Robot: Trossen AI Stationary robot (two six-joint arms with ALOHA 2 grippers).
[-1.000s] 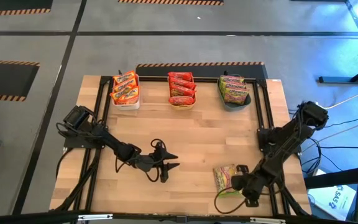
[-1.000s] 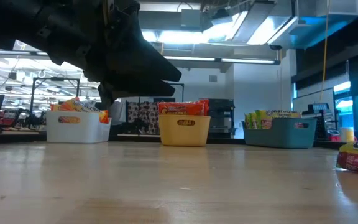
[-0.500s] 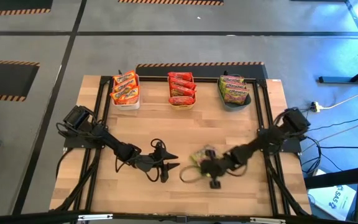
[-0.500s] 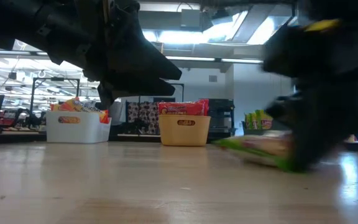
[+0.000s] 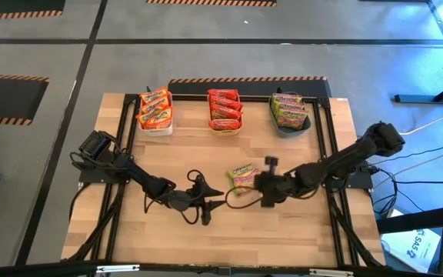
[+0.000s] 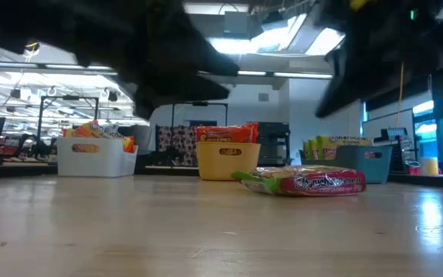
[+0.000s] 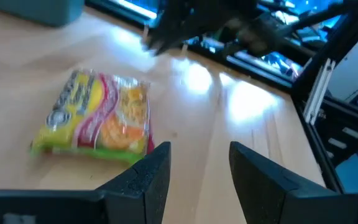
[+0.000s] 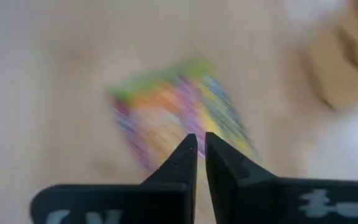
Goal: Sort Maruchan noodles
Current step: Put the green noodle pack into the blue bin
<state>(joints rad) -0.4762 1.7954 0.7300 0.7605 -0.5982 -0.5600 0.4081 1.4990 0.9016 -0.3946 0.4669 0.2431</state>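
A green-yellow Maruchan noodles packet (image 5: 242, 176) lies flat on the wooden table's middle, also seen in the low view (image 6: 306, 181) and the left wrist view (image 7: 98, 121). My right gripper (image 5: 257, 185) is shut and hangs just right of the packet, above the table, touching nothing; its wrist view shows the packet (image 8: 179, 109) blurred beyond the fingertips (image 8: 201, 140). My left gripper (image 5: 212, 201) stands open just left of and nearer than the packet, with nothing between its fingers (image 7: 197, 155). More packets fill three bins at the far edge.
At the far edge stand a white bin (image 5: 154, 121) with orange packets, an orange bin (image 5: 225, 125) with red packets and a grey-blue bin (image 5: 291, 127) with green-yellow ones. Black frame rails (image 5: 323, 146) run along the table's sides. Bare wood lies near the front edge.
My right gripper has swung from the table's near right corner toward the middle, rising and turning, its fingers staying shut. The green-yellow packet has slid with it from the near right to the middle and now lies flat, clear of the gripper.
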